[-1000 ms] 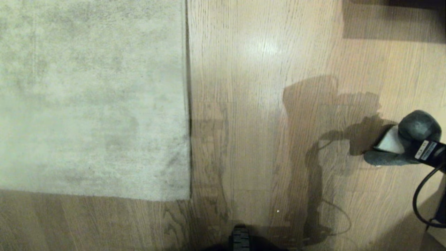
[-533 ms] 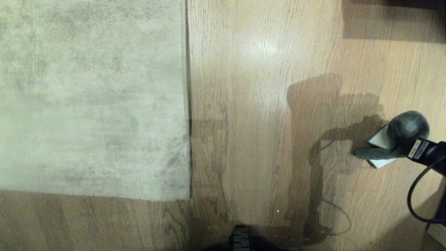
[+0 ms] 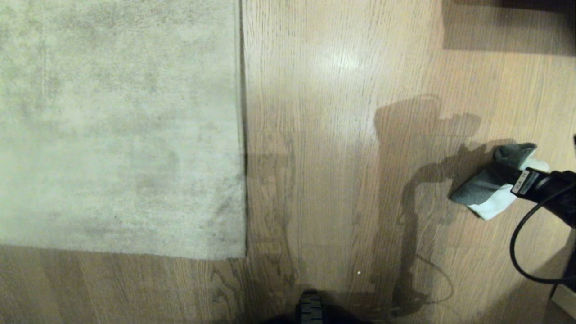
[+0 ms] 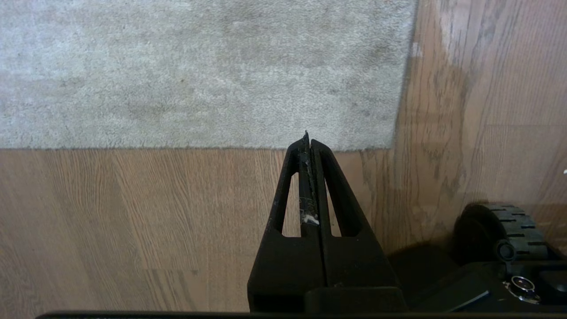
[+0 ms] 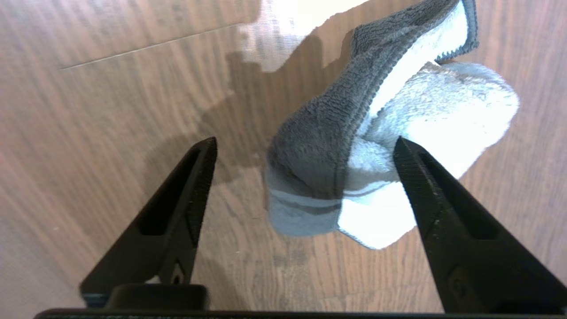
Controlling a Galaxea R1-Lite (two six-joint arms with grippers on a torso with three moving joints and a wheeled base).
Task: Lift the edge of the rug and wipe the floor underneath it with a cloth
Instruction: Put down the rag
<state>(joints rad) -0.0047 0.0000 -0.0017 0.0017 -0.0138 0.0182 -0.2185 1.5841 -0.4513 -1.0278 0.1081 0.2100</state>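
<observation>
The rug (image 3: 117, 130) lies flat at the left, its straight edge (image 3: 243, 135) and square corner (image 3: 245, 256) down on the wood floor (image 3: 324, 180). At the far right the cloth (image 3: 483, 191), dark grey with a pale side, sits low over the floor. My right gripper (image 3: 506, 180) is open around it. In the right wrist view the cloth (image 5: 354, 146) is loose between the spread fingers of the right gripper (image 5: 305, 141), brushing one fingertip (image 5: 405, 155). My left gripper (image 4: 308, 137) is shut and empty, parked over bare floor near the rug's corner (image 4: 392, 144).
A dark shape with its shadow (image 3: 508, 22) fills the far right corner. My base wheel (image 3: 310, 308) shows at the near edge, also in the left wrist view (image 4: 500, 230). A black cable (image 3: 517, 252) loops from the right arm.
The right gripper has opened. The cloth, balled up in its grip before, has loosened and spread out lower and a little to the left. Rug and left arm have not moved.
</observation>
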